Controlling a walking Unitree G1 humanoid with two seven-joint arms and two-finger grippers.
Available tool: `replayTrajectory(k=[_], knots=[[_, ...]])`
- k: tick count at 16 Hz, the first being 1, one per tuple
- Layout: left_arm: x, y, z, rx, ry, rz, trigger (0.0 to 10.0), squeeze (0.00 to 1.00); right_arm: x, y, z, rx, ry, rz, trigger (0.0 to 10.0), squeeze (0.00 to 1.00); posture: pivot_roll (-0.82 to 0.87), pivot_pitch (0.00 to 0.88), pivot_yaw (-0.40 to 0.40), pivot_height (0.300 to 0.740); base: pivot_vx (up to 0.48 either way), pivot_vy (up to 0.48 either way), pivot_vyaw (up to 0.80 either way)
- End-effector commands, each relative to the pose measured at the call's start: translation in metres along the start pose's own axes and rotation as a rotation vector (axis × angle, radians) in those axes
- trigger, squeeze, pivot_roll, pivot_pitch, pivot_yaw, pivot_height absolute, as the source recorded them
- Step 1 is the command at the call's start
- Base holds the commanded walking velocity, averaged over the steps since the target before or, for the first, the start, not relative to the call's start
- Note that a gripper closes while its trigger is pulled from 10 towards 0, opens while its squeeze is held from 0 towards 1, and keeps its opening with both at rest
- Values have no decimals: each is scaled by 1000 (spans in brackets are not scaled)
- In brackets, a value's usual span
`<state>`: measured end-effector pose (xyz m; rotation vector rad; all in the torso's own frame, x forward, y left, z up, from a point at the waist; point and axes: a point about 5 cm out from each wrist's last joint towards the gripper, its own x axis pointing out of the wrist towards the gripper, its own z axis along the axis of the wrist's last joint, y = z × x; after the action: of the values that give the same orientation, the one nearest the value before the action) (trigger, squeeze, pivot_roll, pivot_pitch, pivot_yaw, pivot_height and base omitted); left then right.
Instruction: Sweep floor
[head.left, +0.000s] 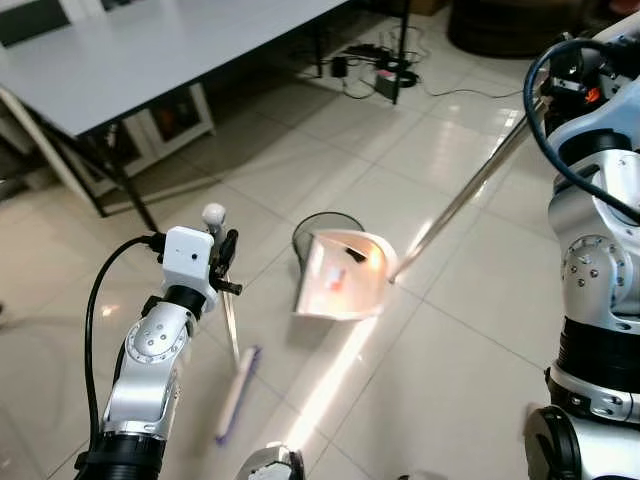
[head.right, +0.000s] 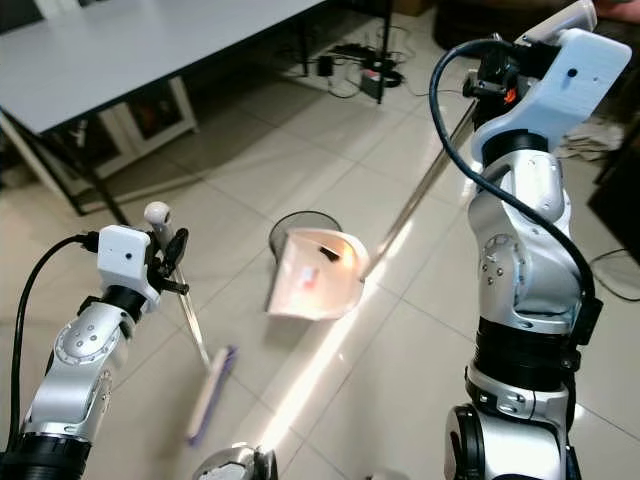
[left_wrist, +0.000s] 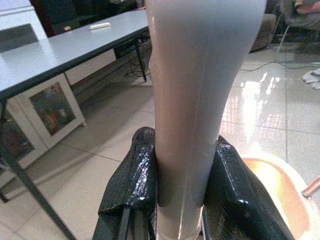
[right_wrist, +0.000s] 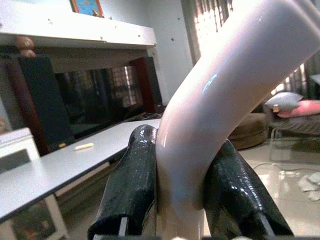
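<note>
The left tool (head.left: 226, 262) was clamped on the broom (head.left: 236, 392), whose brush head lay on the floor (head.left: 450, 350); the right tool (right_wrist: 182, 200) gripped the dustpan (head.left: 345, 275) handle, pan tilted beside a black bin (head.left: 322, 226)

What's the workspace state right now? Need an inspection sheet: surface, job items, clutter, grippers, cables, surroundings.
Surface: glossy tiled floor, sun glare streak across it.
Job's things: broom head resting on floor; long-handled dustpan tilted over a black mesh bin, a small dark bit inside the pan.
Clutter: pale scraps loose on the floor off to the right.
Grippers: left gripper shut on broom handle; right gripper shut on dustpan handle's curved top.
Cables: power strip and cord tangle under the table; black cables looped on both arms.
Surroundings: grey table, white cabinet with glass doors behind it.
</note>
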<state>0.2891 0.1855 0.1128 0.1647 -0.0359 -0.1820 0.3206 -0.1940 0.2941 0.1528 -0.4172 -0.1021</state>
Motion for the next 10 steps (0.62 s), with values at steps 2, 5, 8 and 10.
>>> replayTrajectory(k=[2,5,8,10], knots=[[3,4,9,28,-43,18,10000,0,1,7,5,30,-32,35,10000,0,-2,48,60,740,431,0,0],[4,6,10,25,-49,31,10000,0,1,7,6,21,-38,36,10000,0,-1,44,60,740,426,0,0],[5,6,11,25,-52,30,10000,0,2,5,9,26,-55,24,10000,0,-3,41,62,740,426,0,533],[6,5,10,26,-53,26,10000,0,1,0,9,52,-61,6,10000,0,-5,35,64,740,428,0,0]])
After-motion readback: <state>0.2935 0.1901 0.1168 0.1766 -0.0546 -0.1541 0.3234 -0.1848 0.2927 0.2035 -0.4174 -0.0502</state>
